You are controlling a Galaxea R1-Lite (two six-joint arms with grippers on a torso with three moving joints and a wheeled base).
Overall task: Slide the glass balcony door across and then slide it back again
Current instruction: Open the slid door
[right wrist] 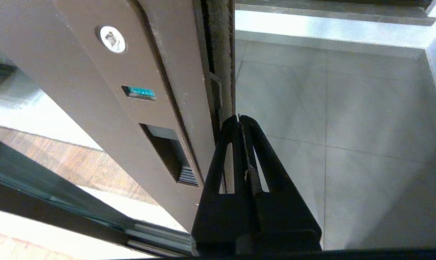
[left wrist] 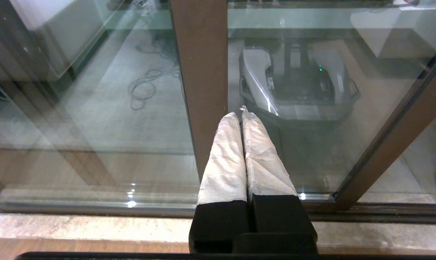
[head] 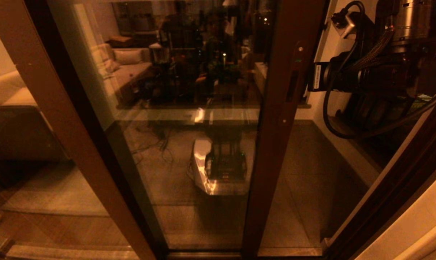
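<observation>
The glass balcony door (head: 189,108) fills the middle of the head view, reflecting the room. Its right upright carries the slim handle plate (head: 293,77), and a gap shows to the right of it. My right arm (head: 366,74) reaches in from the upper right at handle height. In the right wrist view my right gripper (right wrist: 238,117) is shut and empty, its tips against the door's edge strip (right wrist: 221,54), beside the handle recess (right wrist: 167,155) and a screw (right wrist: 111,38). My left gripper (left wrist: 238,113), with white-wrapped fingers, is shut, pointing at the glass by a brown upright (left wrist: 201,72).
A second brown-framed pane (head: 59,119) stands at the left. Beyond the gap lies the tiled balcony floor (right wrist: 348,126) and a pale wall (head: 413,220) at the right. The door track (left wrist: 384,211) and stone sill (left wrist: 77,227) run below the left gripper.
</observation>
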